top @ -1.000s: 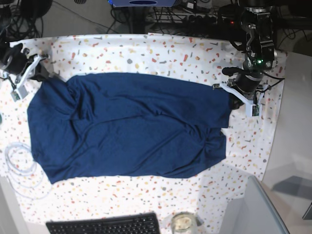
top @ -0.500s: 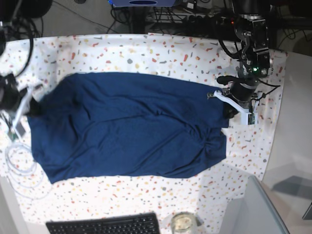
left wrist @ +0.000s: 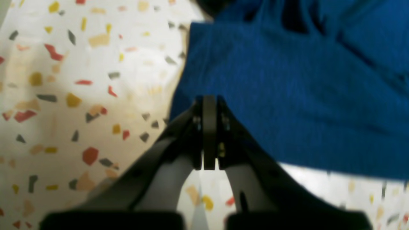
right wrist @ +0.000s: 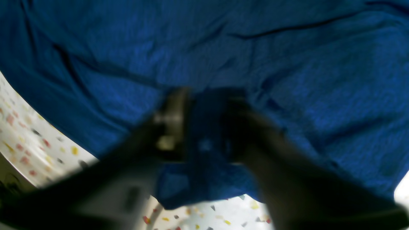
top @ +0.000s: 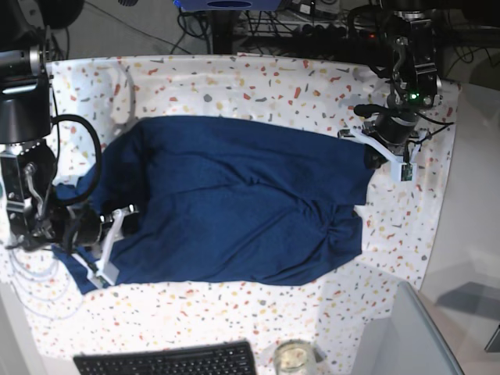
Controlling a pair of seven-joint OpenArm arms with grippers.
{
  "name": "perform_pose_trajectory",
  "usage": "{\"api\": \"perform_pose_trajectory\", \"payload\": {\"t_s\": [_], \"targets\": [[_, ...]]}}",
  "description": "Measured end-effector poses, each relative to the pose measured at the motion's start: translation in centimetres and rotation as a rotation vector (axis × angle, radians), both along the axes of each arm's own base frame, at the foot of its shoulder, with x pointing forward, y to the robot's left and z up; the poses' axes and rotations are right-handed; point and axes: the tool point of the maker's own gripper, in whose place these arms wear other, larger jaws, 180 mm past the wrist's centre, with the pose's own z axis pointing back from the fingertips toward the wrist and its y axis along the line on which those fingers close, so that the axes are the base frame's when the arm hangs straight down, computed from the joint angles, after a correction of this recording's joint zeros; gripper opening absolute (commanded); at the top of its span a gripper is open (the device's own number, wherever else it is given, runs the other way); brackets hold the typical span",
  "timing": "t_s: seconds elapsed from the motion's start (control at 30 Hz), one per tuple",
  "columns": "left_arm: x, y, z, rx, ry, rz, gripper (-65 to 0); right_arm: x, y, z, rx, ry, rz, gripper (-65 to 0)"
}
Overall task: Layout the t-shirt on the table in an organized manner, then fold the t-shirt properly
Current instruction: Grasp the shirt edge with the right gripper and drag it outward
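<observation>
Black keyboard (top: 168, 361) at near edge; cables (top: 258, 23) (tangled) behind.

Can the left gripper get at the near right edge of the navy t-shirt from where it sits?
Probably yes: the left gripper sits shut right at the dark navy-blue fabric t-shirt's edge, nothing between them, but must open first.

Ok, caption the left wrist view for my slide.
Left gripper, jaws shut, poised at the edge of the navy t-shirt on the speckled table.
</observation>
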Motion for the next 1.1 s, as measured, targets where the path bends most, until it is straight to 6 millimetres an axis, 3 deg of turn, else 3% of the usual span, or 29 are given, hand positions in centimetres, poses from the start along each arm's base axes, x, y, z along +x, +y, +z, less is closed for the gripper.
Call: {"api": "perform_pose_trajectory", "payload": {"t_s": [0.1,0.2,0.3,0.37,0.47,0.57,0.67,0.77,0.83,0.93,1.1], "targets": [[-0.3,0.3,-0.3,0.008,0.014,0.007,-65.0,-0.4,-0.9,2.1,0.008,-0.099,-0.011,-16.7],[-0.3,0.2,-0.3,0.004,0.011,0.003,-65.0,-1.8,-5.4,3.4,0.082,-0.203,-0.300,-14.9],[-0.4,0.1,-0.3,0.001,0.012,0.002,-65.0,-6.4,-10.0,-0.2,0.041,-0.113,-0.550,-14.9],[-0.2,0.0,-0.3,-0.001,0.009,0.003,-65.0,-8.2,-9.2,-1.9,0.059,-0.061,-0.541,-14.9],[0.5,-0.2,0.1,-0.004,-0.004,0.000,-65.0,-6.6,-7.5,-2.0,0.160,-0.112,-0.547,-14.9],[2.0,0.3,0.6,0.000,-0.032,0.021,-65.0,-5.3,-8.9,-2.9,0.165,-0.112,-0.595,-15.3],[3.0,1.5,0.1,0.008,-0.025,0.122,-65.0,-6.2,-10.2,-4.8,0.134,-0.047,-0.623,-25.1],[3.2,1.9,-1.0,0.014,0.007,0.158,-65.0,-7.0,-9.0,-5.7,0.154,-0.010,-0.579,-39.9],[3.5,1.2,-1.5,0.020,0.022,0.146,-65.0,-6.5,-8.2,-5.6,0.183,-0.012,-0.576,-48.6],[4.5,-0.7,-2.0,0.003,0.029,0.105,-65.0,-5.7,-8.5,-5.1,0.185,-0.036,-0.579,-63.9],[5.3,-1.3,-3.9,0.014,0.057,0.108,-65.0,-8.3,-8.8,-5.5,0.138,0.014,-0.550,-64.5]]}}
